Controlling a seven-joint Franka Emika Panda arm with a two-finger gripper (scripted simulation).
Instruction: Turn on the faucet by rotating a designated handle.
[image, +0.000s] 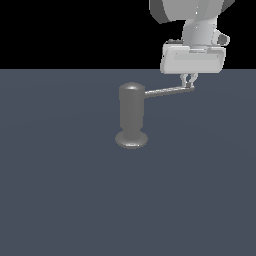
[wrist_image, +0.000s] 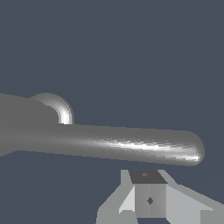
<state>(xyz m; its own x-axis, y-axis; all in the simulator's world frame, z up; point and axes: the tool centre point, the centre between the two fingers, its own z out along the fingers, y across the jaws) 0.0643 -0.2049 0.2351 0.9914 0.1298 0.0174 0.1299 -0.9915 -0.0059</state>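
In the exterior view the faucet (image: 132, 115) stands upright near the middle of the dark surface (image: 60, 190), its flared base resting on it. The handle (image: 167, 91) juts from just under the rounded top toward the exterior view's right, rising slightly along its length. The arm comes in from the upper right and is cut off by the frame's top edge, so only its last links and the pale block of the hand show. Below that block the tool (image: 188, 81) hangs with its short fingers pointing down at the handle's outer tip; the fingers stand close together, but they are too small here to tell whether they touch the rod or clasp it. Behind the surface the background is plain black. In the wrist view the handle (wrist_image: 131, 146) fills the middle of the picture as a thick grey bar with a rounded end, and the faucet (wrist_image: 54, 107) shows only as a bright curved edge behind it, most of it cut off at the frame's side. Both fingers show as pale angular shapes close against the rod's underside; their tips are close together, so the tool is shut or nearly so.
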